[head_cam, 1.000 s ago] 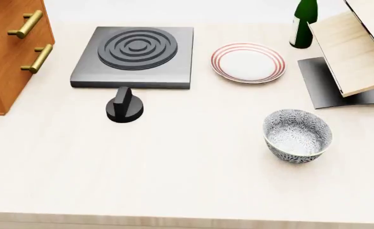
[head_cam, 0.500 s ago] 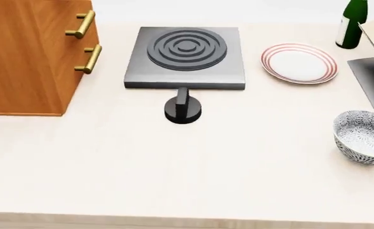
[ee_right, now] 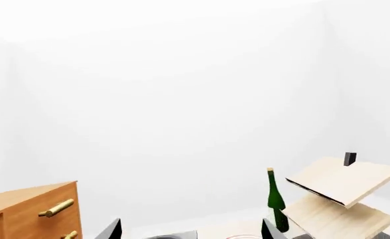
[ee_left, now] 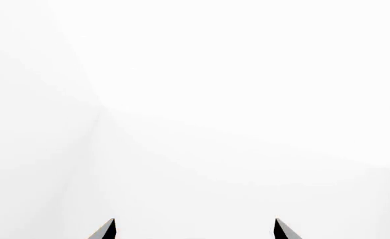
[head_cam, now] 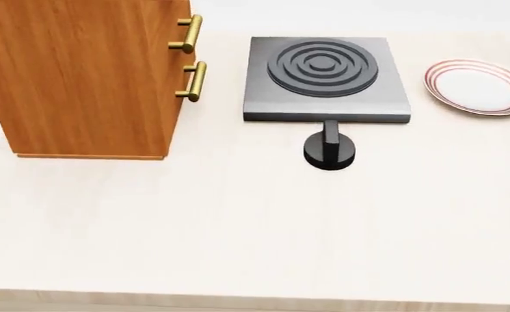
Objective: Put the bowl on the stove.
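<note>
The stove (head_cam: 324,78) is a dark grey square slab with raised burner rings, at the back middle of the pale counter in the head view. A sliver of it also shows in the right wrist view (ee_right: 173,235). The bowl is out of view in every current frame. Neither gripper shows in the head view. My left gripper (ee_left: 195,230) shows only two dark fingertips set wide apart against a blank white wall, holding nothing. My right gripper (ee_right: 191,230) also shows two fingertips wide apart and empty, high above the counter and facing the stove's far side.
A round black knob (head_cam: 329,149) stands just in front of the stove. A wooden cabinet (head_cam: 81,78) with brass handles stands at the left. A white plate with red rings (head_cam: 481,86) lies right of the stove. A green bottle (ee_right: 275,201) and a slanted wooden rack (ee_right: 341,196) stand further right.
The head view has swung left: the stove, knob and plate slid right in the picture, more of the cabinet came into view, and the bowl, bottle and rack left at the right edge.
</note>
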Controlling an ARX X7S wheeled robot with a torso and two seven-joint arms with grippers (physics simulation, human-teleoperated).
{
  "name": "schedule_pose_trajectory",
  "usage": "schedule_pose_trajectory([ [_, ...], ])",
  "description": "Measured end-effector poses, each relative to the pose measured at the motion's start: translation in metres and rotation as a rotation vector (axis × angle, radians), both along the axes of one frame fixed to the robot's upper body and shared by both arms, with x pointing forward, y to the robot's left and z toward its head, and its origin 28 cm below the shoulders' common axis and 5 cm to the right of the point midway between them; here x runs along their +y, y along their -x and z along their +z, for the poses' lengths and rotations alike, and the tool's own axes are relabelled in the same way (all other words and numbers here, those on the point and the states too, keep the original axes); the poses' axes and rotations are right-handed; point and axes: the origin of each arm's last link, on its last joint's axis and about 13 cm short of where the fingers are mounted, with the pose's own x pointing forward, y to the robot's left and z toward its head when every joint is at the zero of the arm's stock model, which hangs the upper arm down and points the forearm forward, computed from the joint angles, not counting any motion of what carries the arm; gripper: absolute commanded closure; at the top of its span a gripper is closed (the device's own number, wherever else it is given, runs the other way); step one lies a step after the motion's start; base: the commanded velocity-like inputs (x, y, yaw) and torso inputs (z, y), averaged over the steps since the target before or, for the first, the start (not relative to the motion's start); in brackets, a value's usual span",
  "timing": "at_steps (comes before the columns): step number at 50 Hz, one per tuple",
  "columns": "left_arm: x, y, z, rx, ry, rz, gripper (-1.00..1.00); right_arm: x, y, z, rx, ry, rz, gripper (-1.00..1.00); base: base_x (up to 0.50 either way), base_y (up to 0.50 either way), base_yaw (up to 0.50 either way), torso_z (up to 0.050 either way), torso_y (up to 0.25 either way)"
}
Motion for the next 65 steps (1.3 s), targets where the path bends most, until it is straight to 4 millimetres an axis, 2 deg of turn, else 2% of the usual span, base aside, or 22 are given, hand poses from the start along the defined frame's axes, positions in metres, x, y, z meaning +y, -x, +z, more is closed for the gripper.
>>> schedule_pose_trajectory([
  [15, -0.0005, -0.0007, -0.0008, 0.004, -0.004, -0.003, -1.0, 0.0002, -0.0007, -0.0028, 0.01, 0.0, 0.001, -1.0, 0.0, 0.01, 0.0, 0.0, 0.0],
  [24, -0.0008, -0.0009, -0.0011, 0.005, -0.007, -0.006, -1.0, 0.0004, -0.001, -0.0042, 0.012, 0.015, -0.001, -1.0, 0.0, 0.38, 0.0, 0.0, 0.0],
  [44, -0.0004, 0.0002, -0.0005, 0.003, -0.011, -0.004, -1.0, 0.0, -0.0018, -0.0067, 0.024, -0.007, -0.001, -1.0, 0.0, 0.0, 0.0, 0.0, 0.0],
  [65, -0.0001, 0.0002, -0.0006, 0.003, -0.014, 0.0, -1.0, -0.0006, -0.0016, -0.0079, 0.014, -0.032, 0.016, -1.0, 0.45, 0.0, 0.0, 0.0, 0.0],
])
